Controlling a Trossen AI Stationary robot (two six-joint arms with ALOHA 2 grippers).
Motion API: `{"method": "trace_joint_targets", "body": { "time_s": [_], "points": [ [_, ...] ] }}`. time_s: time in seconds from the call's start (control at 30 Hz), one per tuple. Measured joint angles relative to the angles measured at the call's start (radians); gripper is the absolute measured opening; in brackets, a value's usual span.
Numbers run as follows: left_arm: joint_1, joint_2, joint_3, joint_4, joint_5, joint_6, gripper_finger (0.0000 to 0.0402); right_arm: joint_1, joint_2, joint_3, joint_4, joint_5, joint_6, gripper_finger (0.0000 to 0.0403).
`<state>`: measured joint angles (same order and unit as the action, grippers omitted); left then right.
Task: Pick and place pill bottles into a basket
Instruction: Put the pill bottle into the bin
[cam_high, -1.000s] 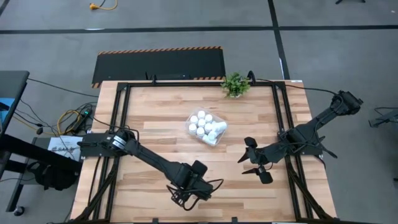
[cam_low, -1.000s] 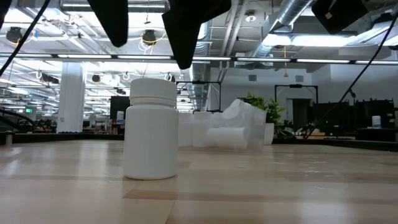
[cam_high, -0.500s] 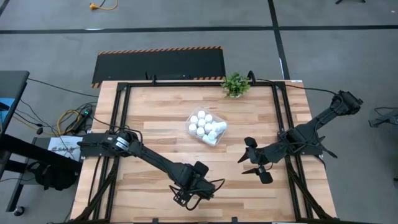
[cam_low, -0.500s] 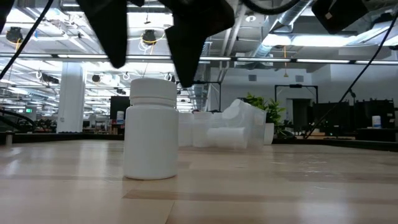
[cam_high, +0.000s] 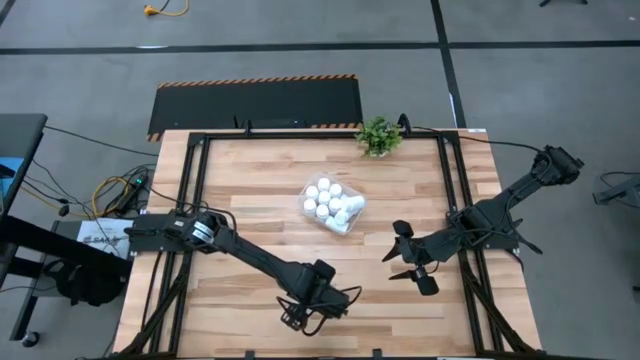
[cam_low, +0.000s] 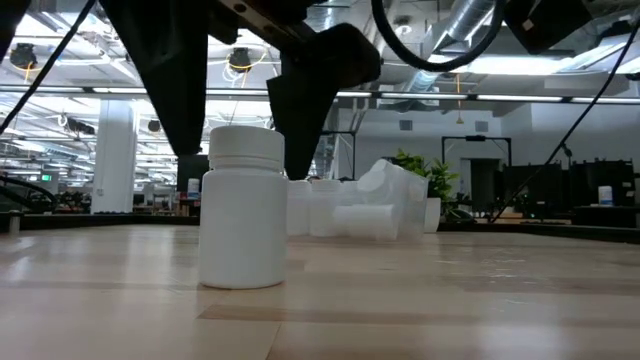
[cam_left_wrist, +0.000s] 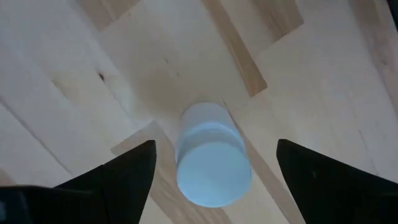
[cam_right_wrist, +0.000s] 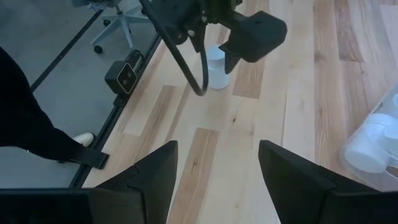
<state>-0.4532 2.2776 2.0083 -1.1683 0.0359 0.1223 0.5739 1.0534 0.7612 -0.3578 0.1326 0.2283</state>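
My left gripper (cam_left_wrist: 211, 163) hangs directly over the lone pill bottle (cam_left_wrist: 212, 154), which stands upright on the surface (cam_high: 250, 215) near its front edge, its long axis vertical. My fingers are spread wide, one on each side of the cap and touching neither. In the low view their tips reach about level with the cap. I judge that a straight descent should put the bottle between them.

The basket (cam_high: 352, 204), already holding other bottles, lies toward the middle of the surface, well apart. My right gripper (cam_high: 407, 257) waits, spread, off to the right side.
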Motion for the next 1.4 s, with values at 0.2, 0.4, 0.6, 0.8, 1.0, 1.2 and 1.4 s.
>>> {"method": "trace_joint_targets", "body": {
  "time_s": [0.2,0.4,0.6,0.8,1.0,1.2,1.4],
  "points": [
    [0.01,0.0,-0.049,0.023,0.029,-0.008,0.0323,0.0,0.0,0.0,0.0,0.0,0.0,0.0218],
    [0.016,0.0,-0.086,0.041,0.092,-0.027,0.0323,0.0,0.0,0.0,0.0,0.001,0.0,0.0218],
    [0.023,0.0,-0.086,0.035,0.087,-0.004,0.0322,0.0,0.0,0.0,0.0,0.028,-0.001,0.0218],
    [0.028,0.0,-0.086,0.035,0.082,0.024,0.0287,0.0,0.0,0.0,0.007,0.03,0.007,0.0218],
    [0.028,0.0,-0.086,0.038,0.082,0.051,0.0225,0.0,0.0,0.0,0.008,0.048,0.008,0.0218],
    [0.028,0.0,-0.086,0.066,0.083,0.058,0.0183,0.0,0.0,0.0,0.008,0.053,0.008,0.0218],
    [0.027,0.0,-0.086,0.082,0.083,0.058,0.0183,0.0,0.0,0.0,0.008,0.053,0.008,0.0218]
  ]
}}
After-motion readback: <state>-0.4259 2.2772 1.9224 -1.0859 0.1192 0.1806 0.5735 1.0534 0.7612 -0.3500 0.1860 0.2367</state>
